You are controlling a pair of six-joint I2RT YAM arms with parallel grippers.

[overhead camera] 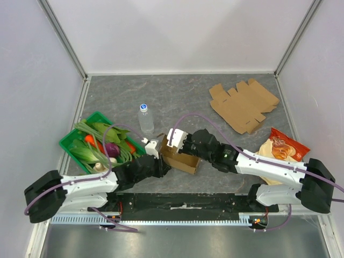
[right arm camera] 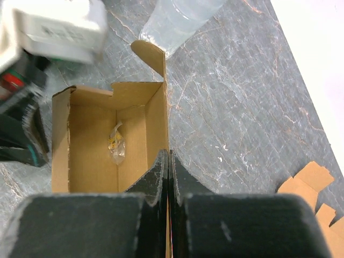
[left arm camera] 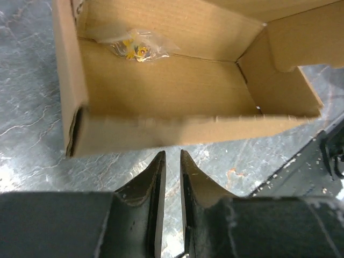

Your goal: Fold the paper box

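The small brown corrugated-cardboard box [overhead camera: 180, 158] sits at the near middle of the table, just ahead of both arms. It is open-topped, its walls are up, and a rounded tuck flap stands at one far corner. A small clear plastic bag [right arm camera: 115, 148] of yellow bits lies on its floor.

The box looks light and fairly stiff, though it would probably crease at the score lines and slide on the stone-like top. The best hold is likely a pinch on a wall's top edge while the other arm presses a flap along its crease.

The right gripper [right arm camera: 168, 159] is fully closed and appears to pinch the box's side wall. The left gripper [left arm camera: 172, 156] shows a narrow gap with nothing in it and points at the near wall, just short of touching.

- **11 o'clock from the box:** a clear plastic water bottle [overhead camera: 145, 118] with a blue cap.
- **9 o'clock:** a green plastic tray [overhead camera: 65, 145] of vegetables.
- **1 o'clock:** a flat unfolded cardboard blank [overhead camera: 244, 105].
- **3 o'clock:** an orange-red snack bag [overhead camera: 279, 148].

The grey marbled tabletop [overhead camera: 177, 97] is enclosed by plain white walls [overhead camera: 177, 32].
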